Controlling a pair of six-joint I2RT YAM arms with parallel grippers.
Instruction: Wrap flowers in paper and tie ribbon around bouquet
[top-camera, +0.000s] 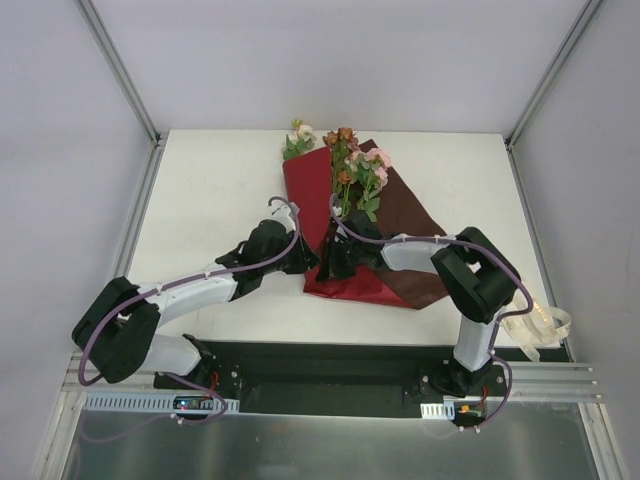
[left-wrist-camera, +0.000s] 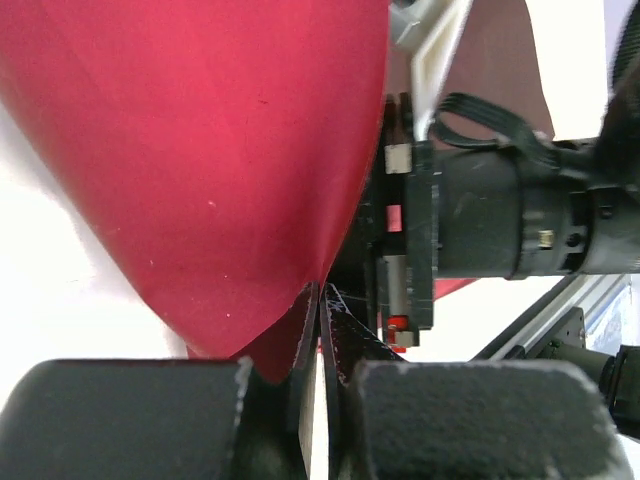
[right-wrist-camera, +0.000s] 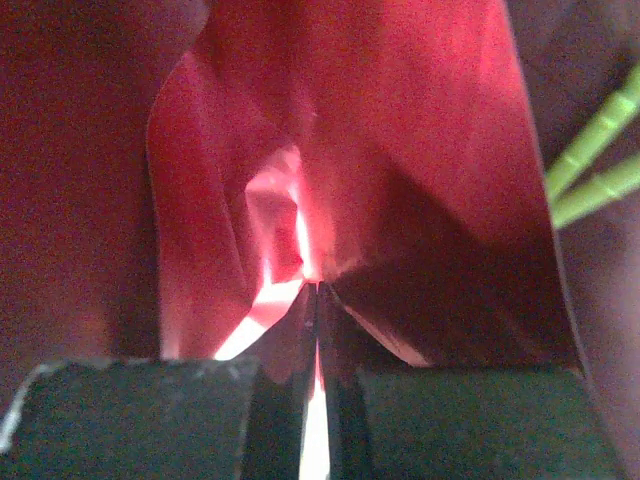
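**Table and materials.** In the top view, 12 o'clock is the far edge of the table (top-camera: 210, 200). The paper (top-camera: 312, 190) lies at the centre of the table. Its left part is folded up and shows a brighter red. The rest lies darker and flatter, toward 4 o'clock.

The flowers (top-camera: 357, 168) lie on the paper with the blooms at 12 o'clock and the stems running toward 6 o'clock. A few blooms overhang the far edge of the sheet. The ribbon (top-camera: 536, 326) lies in a loose heap at the 4 o'clock corner of the table, beside the right arm's base and well apart from the paper.

**Left gripper.** The left gripper (top-camera: 305, 262) sits at the 8 o'clock edge of the paper. In the left wrist view the gripper (left-wrist-camera: 318, 300) is clenched. The rolled red paper (left-wrist-camera: 220, 150) narrows to a point between the fingertips, and the jaws pinch the sheet there.

**Right gripper.** The right gripper (top-camera: 335, 262) sits just beside the left one, at its 3 o'clock side, over the near part of the sheet. In the right wrist view the gripper (right-wrist-camera: 317, 300) is clenched. The jaws meet on a crease of the paper (right-wrist-camera: 400, 150), which stands up in folds ahead of them. Two green flower stems (right-wrist-camera: 592, 152) show at 3 o'clock in that view.
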